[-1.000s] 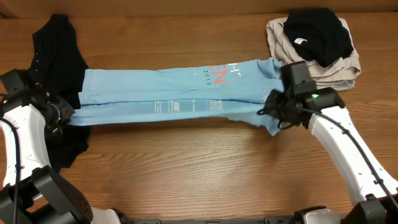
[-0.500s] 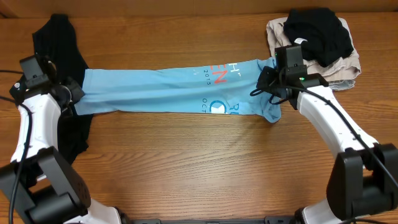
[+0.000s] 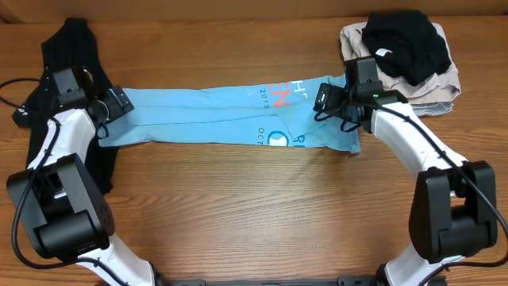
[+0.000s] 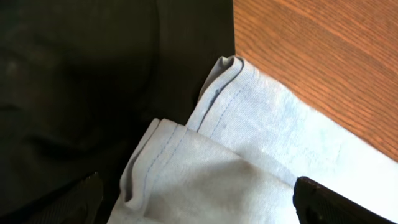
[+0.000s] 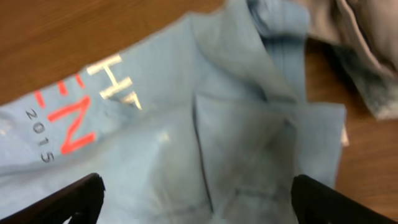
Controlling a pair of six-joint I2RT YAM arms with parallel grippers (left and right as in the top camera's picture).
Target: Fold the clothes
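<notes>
Released — your left gripper and right gripper gape empty over the light blue fabric T-shirt's ends; lengthwise fold looks done.

This looks like a robotics lab bench. I see a wood-grain surface with my white left arm and white right arm fixed at its near edge. The only other things are a light blue T-shirt, a black garment at the far left and a heap of beige and black garments.

Overhead looks straight down; both wrist views sit close above the T-shirt.
</notes>
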